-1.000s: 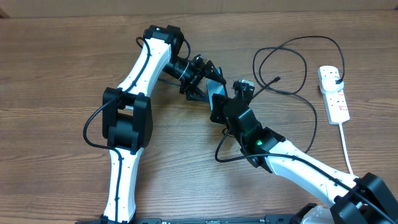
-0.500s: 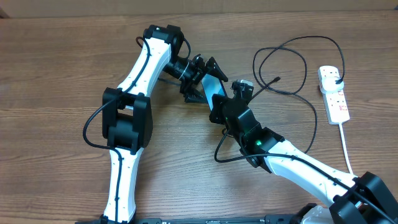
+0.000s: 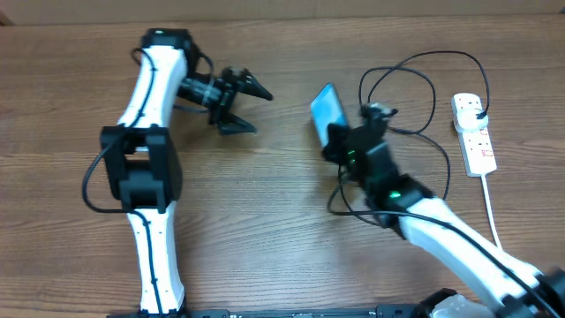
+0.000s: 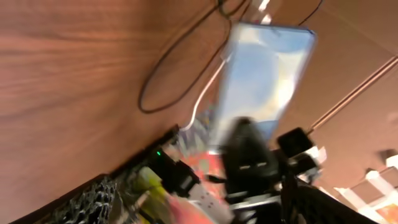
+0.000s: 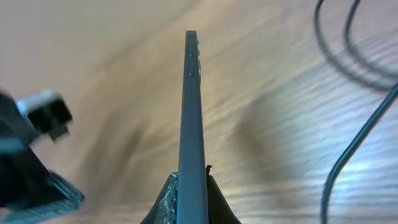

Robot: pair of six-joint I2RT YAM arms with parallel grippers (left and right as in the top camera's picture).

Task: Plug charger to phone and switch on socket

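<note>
The phone (image 3: 327, 107), light blue screen, is held tilted above the table by my right gripper (image 3: 339, 138), which is shut on its lower end. In the right wrist view the phone (image 5: 192, 93) stands edge-on between the fingers (image 5: 191, 185). My left gripper (image 3: 254, 109) is open and empty, well left of the phone. The blurred left wrist view shows the phone (image 4: 266, 81) from a distance. The charger's black cable (image 3: 399, 72) loops on the table right of the phone, its connector tip (image 3: 391, 113) close to my right wrist. Its white plug (image 3: 478, 108) sits in the white socket strip (image 3: 474, 141).
The socket strip's thick white cord (image 3: 491, 208) runs toward the front right. A black cable loop (image 5: 357, 146) lies right of the phone in the right wrist view. The table's far edge runs along the top of the overhead view.
My left gripper has let go of the phone and swung away to the left. My right gripper has carried the phone to the right, toward the cable.
</note>
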